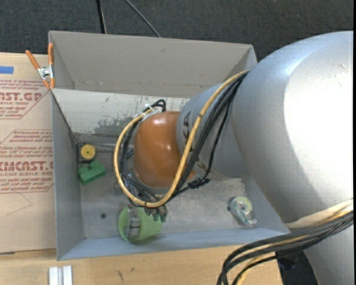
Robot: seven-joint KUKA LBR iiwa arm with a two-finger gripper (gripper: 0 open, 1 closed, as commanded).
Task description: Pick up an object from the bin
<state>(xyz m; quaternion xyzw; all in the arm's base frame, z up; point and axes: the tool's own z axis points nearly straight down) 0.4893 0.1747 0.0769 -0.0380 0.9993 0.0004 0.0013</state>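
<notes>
1. Green rounded plastic piece (141,231), lying on the floor of the grey metal bin (64,177) at the lower middle of the frame, close to the near wall, is the thing my gripper (143,216) sits right over.
2. Whether my grip is spread or closed I cannot tell. The orange-brown domed cover (157,150) on my wrist and the loop of yellow and black cables (123,159) hide the tip from above.
3. I judge this to be the reach-and-close step, so I count nothing as held yet.
4. To do it well, I should centre on the green piece, descend straight, and close across its narrower span. On the curved edge it could squirt out.
5. The near wall is just beside the piece, so I should keep my wrist off it and lift vertically.
6. Other things lie well apart: a small yellow round disc (87,152) and a green blocky piece (91,172) at centre left, and a pale silvery curled piece (242,210) at lower right. None should interfere.
</notes>
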